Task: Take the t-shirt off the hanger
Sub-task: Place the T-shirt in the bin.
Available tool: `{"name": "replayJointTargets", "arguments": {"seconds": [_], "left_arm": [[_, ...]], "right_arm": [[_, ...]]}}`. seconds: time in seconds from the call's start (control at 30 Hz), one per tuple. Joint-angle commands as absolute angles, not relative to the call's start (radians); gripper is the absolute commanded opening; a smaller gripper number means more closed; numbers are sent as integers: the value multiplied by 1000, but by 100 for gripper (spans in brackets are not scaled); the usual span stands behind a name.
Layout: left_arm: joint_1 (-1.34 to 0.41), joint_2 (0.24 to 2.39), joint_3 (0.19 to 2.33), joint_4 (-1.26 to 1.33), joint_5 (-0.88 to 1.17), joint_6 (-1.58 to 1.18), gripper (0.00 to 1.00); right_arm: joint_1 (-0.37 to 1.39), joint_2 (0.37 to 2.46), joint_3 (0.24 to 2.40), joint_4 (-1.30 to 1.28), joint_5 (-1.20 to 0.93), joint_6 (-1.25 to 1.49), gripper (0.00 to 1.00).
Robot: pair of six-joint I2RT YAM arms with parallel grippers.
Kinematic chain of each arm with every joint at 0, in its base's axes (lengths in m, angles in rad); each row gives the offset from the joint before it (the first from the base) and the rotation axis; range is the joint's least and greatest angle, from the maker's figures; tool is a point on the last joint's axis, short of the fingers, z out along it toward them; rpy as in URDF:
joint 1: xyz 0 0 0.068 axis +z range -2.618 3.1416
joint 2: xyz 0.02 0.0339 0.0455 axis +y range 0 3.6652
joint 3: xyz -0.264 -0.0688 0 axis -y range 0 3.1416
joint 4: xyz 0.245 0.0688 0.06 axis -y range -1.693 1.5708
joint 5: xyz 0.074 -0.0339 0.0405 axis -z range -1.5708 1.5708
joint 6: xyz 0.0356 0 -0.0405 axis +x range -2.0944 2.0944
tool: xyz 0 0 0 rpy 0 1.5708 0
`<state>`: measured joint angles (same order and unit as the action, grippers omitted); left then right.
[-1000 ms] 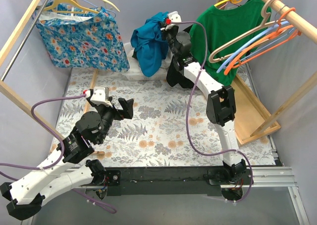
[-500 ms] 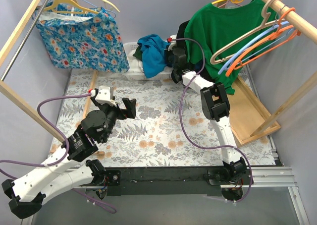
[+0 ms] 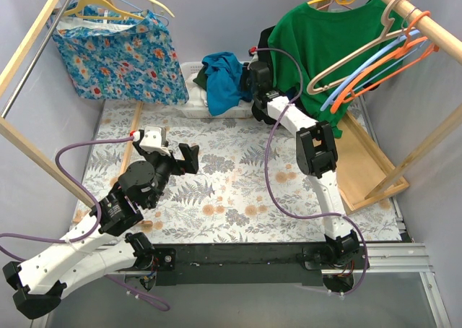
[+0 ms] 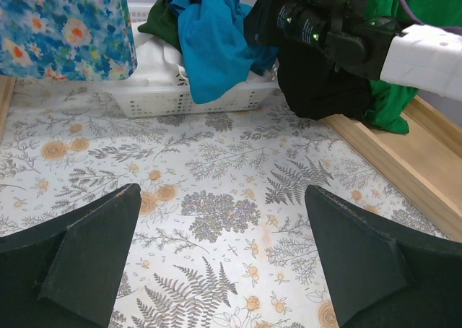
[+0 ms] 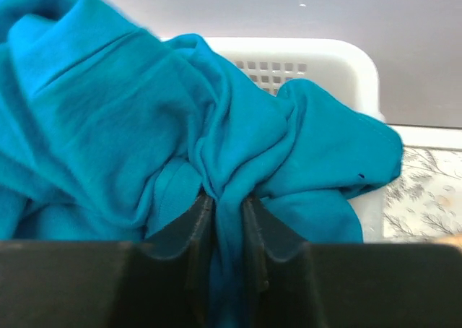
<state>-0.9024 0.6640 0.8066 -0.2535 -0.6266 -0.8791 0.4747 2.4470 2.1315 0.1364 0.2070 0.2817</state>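
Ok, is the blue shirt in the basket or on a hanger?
In the basket, bunched, spilling over its front rim. The right end effector is shut on a fold of the shirt.

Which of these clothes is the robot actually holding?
The blue shirt lying on the white basket: the right gripper pinches a fold. The green t-shirt and floral garment just hang.
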Motion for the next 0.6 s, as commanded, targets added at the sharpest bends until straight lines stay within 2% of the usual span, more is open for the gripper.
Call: {"name": "replayJointTargets", "arguments": {"seconds": [0.0, 0.07, 0.1, 0.2, 0.4, 0.57], "left_arm": [[-900, 664, 824, -249, -603, -881, 98], [-900, 672, 833, -256, -592, -882, 98], [-899, 673, 841, -259, -589, -887, 98], [-900, 670, 851, -275, -580, -896, 98], [-900, 663, 887, -291, -554, -899, 98], [-900, 710, 974, -288, -485, -887, 98]], "right_arm": [[508, 2353, 2246, -93, 325, 298, 31], [529, 2285, 2165, -78, 388, 272, 41], [538, 2261, 2139, -66, 403, 258, 50], [569, 2206, 2097, -61, 459, 219, 63], [612, 2119, 2020, -68, 485, 190, 70], [684, 1956, 1731, -11, 483, 179, 69]]}}
